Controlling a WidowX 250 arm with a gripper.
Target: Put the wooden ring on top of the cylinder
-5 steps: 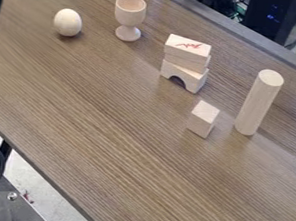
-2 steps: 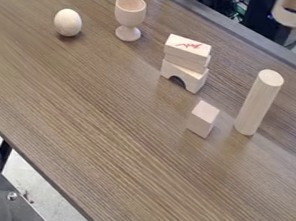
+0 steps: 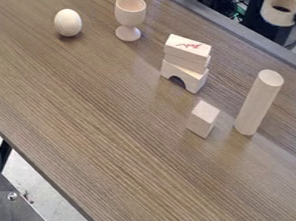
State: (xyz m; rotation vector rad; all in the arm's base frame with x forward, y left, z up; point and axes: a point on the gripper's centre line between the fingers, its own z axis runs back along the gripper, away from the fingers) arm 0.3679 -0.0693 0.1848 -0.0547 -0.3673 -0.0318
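Note:
The light wooden ring is at the top edge of the camera view, toward the right, cut off by the edge. It hangs in the air, its dark hole showing, up and away from the cylinder. The tall pale wooden cylinder stands upright on the right part of the table, its flat top bare. Ring and cylinder are apart.
On the brown table, a small wooden block stands just left of the cylinder. Farther back are stacked blocks with an arch at the bottom, a wooden cup and a wooden ball.
The ring has moved left and slightly up along the top right of the view. A black shape at the upper left edge is gone. Cylinder, blocks, cup and ball have stayed put.

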